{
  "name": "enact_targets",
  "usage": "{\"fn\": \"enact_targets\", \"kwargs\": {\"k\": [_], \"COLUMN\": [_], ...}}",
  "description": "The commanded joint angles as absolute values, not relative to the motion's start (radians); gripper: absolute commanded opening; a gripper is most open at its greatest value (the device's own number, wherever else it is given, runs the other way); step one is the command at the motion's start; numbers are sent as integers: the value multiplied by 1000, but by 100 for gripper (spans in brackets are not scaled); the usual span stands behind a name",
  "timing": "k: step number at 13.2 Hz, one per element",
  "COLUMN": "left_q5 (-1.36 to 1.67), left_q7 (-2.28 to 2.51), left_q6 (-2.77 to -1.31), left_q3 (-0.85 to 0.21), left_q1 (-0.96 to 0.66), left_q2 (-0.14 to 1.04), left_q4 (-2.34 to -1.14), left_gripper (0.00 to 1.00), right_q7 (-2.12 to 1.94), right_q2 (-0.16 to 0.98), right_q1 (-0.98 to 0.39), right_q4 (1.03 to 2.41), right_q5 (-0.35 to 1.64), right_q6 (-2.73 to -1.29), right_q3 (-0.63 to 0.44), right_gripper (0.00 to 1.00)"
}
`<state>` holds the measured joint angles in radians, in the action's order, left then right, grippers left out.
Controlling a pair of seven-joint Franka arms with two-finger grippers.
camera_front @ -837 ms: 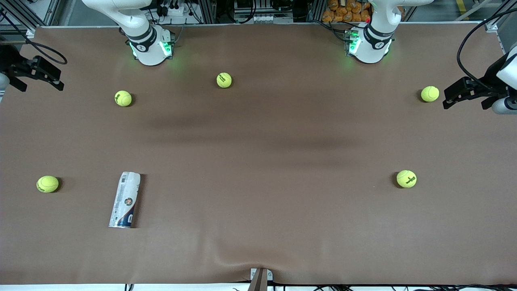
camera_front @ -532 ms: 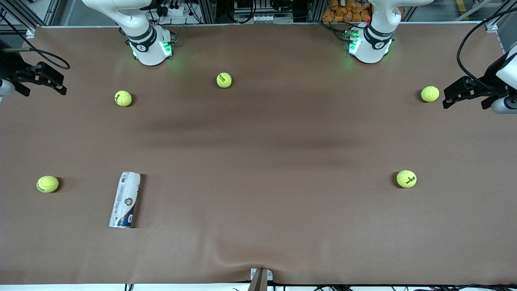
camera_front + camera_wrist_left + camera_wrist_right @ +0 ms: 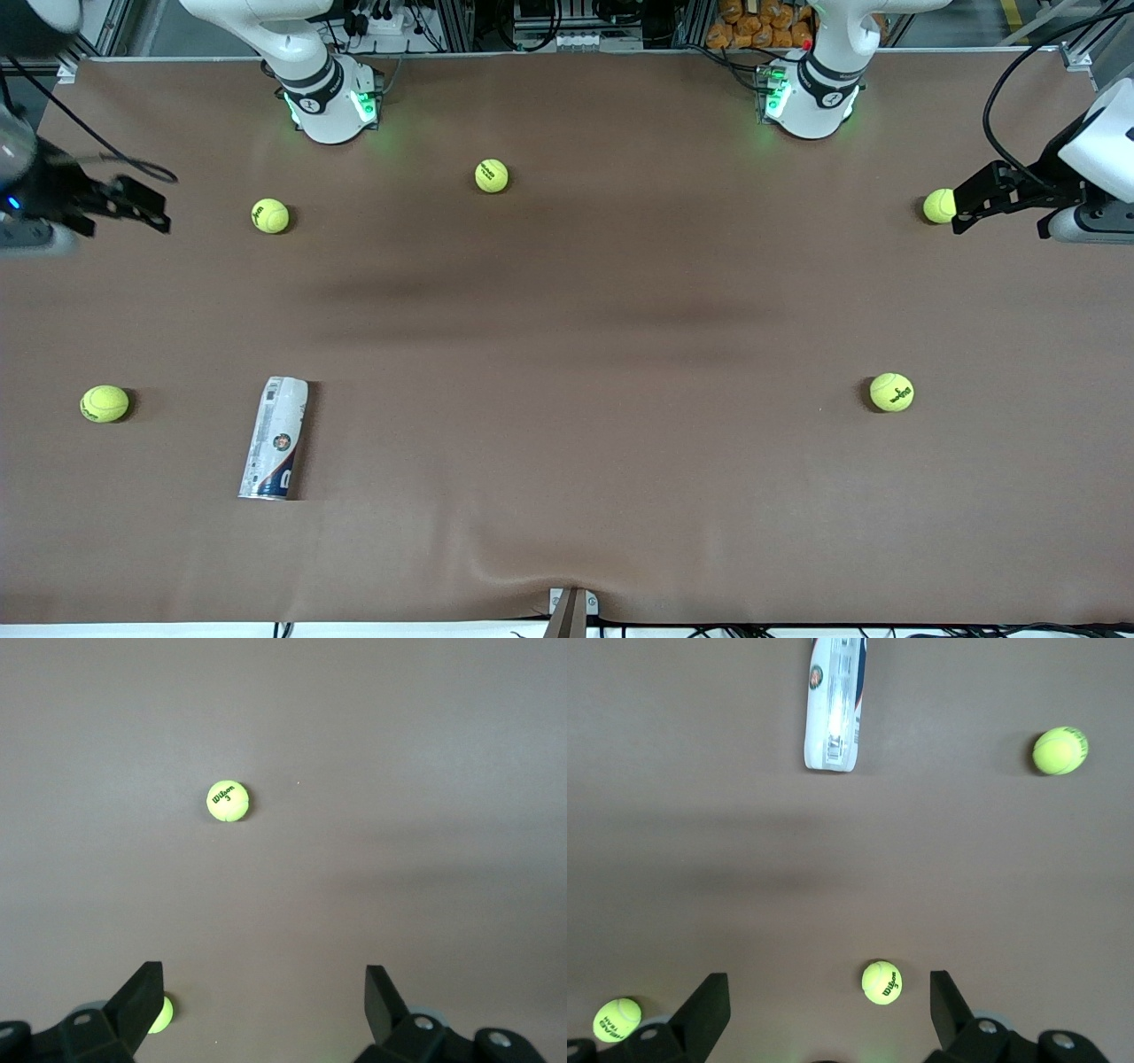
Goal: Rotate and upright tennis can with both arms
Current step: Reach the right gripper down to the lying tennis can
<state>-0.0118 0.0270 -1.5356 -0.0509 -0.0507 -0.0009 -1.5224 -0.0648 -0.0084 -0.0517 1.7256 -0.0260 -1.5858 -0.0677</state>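
The tennis can [image 3: 274, 439] lies on its side on the brown table, toward the right arm's end, with its dark blue band nearer the front camera. It also shows in the right wrist view [image 3: 834, 704], well apart from the fingers. My right gripper [image 3: 152, 209] is open and empty, up in the air over the right arm's end of the table; its own view [image 3: 828, 1010] shows the jaws wide apart. My left gripper [image 3: 967, 213] is open and empty over the left arm's end, beside a tennis ball [image 3: 940, 206], and also shows in its own view [image 3: 264, 1001].
Several yellow-green tennis balls lie scattered: one [image 3: 104, 403] beside the can toward the table's end, one [image 3: 270, 215] and one [image 3: 492, 175] near the right arm's base, and one [image 3: 891, 392] toward the left arm's end. The cloth bulges at the near edge [image 3: 567, 576].
My right gripper has moved inward over the table and a little lower in the front view. My left gripper has shifted inward toward the nearby ball. The can has not moved.
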Motion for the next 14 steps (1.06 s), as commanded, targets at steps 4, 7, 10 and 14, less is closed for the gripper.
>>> {"fn": "enact_targets", "kwargs": {"k": [4,7,10,14], "left_q5": [-14,-15,-17,-17], "left_q7": [15,15,14,14], "left_q6": [-1522,-1525,-1526,-1528], "left_q3": [-54,-52,-49,-40], "left_q1": [-43,-43,-38,-38], "left_q2": [-9,-8,-5,2], "left_q4": [-1520,-1519,-1517,-1516], "left_gripper": [100,100,100,100], "right_q7": [-64,-64,-72,-77], "right_q2": [286,394,486,593], "right_q1": [-14,-9,-8,-9], "right_q4": [1709,1701,1666,1602], "right_q5": [-15,-12,89,109], "right_q6": [-1796,-1975,-2086,-2172], "right_q3": [-67,-66,-66,-66], "right_gripper": [100,100,100,100]}}
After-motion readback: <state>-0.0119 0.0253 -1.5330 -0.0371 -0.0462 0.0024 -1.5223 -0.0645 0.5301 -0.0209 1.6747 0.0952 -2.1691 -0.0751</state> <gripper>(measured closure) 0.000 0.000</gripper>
